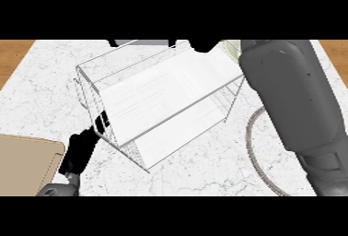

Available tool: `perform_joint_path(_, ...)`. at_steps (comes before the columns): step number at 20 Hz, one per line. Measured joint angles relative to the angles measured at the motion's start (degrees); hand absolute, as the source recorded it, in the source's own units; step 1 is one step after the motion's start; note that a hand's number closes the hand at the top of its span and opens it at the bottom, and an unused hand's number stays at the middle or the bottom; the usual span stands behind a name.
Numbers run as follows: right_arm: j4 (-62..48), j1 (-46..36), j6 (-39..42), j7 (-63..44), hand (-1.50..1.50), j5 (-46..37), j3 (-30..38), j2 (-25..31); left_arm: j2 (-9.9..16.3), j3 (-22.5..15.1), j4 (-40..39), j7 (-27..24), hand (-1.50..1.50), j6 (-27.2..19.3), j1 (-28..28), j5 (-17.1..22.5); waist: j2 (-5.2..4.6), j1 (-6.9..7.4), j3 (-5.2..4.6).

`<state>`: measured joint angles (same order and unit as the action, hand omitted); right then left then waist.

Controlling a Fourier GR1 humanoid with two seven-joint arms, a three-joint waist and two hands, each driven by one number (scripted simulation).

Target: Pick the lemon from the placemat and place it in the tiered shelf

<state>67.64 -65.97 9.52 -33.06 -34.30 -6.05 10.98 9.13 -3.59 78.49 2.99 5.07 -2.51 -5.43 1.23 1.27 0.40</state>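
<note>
The white wire tiered shelf (163,99) stands tilted across the middle of the marble counter. My right forearm reaches up along the shelf's right side. Only a black part of my right hand (204,45) shows, above the shelf's far corner at the view's top edge. A small pale yellowish patch (233,50) sits beside the wrist; I cannot tell whether it is the lemon. The round placemat's rim (253,138) curves out from under the right forearm, which hides most of the mat. My left hand (80,150) rests open at the lower left, fingers up beside the shelf's near-left corner.
A tan board (27,166) lies at the lower left, beside my left hand. Wooden strips (14,50) border the marble top at both far corners. Another dark shape (136,42) shows at the top edge behind the shelf.
</note>
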Motion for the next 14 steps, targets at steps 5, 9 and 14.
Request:
perform_joint_path(5,-1.09,0.59,-3.57,-0.24,-1.5,9.99,9.42,-2.67,0.23,-0.33,0.22,-0.24,0.0,0.62,-0.18,-0.04,0.27,1.06,0.04)
perform_joint_path(9,-1.86,1.12,-8.55,1.81,-1.5,17.46,13.21,-3.77,0.27,-0.21,-0.07,0.45,0.0,0.95,-1.31,0.16,0.23,1.32,0.07)
perform_joint_path(14,-2.72,1.46,-17.55,6.34,-1.5,21.76,15.46,-6.2,0.27,0.51,-0.34,1.17,0.0,0.64,-1.4,0.38,0.19,0.47,-0.27)
